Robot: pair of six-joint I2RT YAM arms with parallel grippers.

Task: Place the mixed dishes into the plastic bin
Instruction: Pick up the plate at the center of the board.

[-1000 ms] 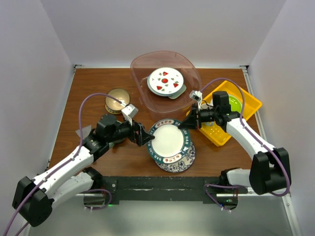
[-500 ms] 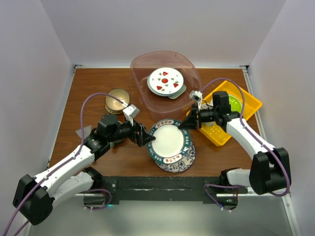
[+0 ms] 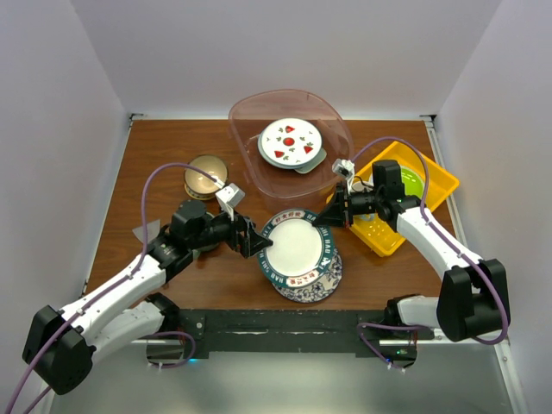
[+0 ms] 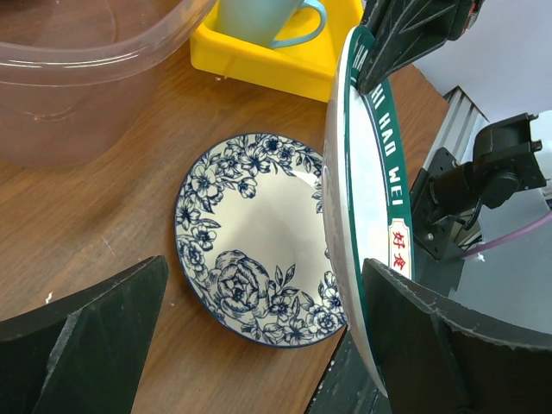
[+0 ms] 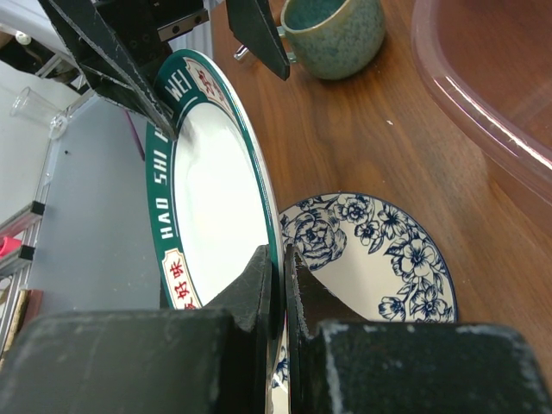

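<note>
A white plate with a dark green lettered rim [image 3: 296,246] hangs tilted above a blue floral plate [image 3: 312,283] on the table. My right gripper [image 3: 331,216] is shut on its right rim, and the right wrist view shows the rim pinched between the fingers [image 5: 280,267]. My left gripper [image 3: 255,241] is open at the plate's left rim; the edge [image 4: 345,259] stands between its jaws, close to the right finger [image 4: 431,345]. The plastic bin [image 3: 250,164] at the back holds a strawberry plate [image 3: 290,141] on a mint tray [image 3: 312,164]. A tan bowl [image 3: 205,175] sits left, and a teal mug [image 5: 332,34] stands near the left arm.
A yellow perforated tray [image 3: 435,177] at the right holds a lime-green plate [image 3: 412,182] and a pale mug [image 4: 259,17]. The bin wall [image 4: 78,95] rises just behind the floral plate [image 4: 250,233]. The table's near edge runs just below the plates.
My left gripper has barely moved, still around the green-rimmed plate's left rim. The right gripper and the plate have barely moved.
</note>
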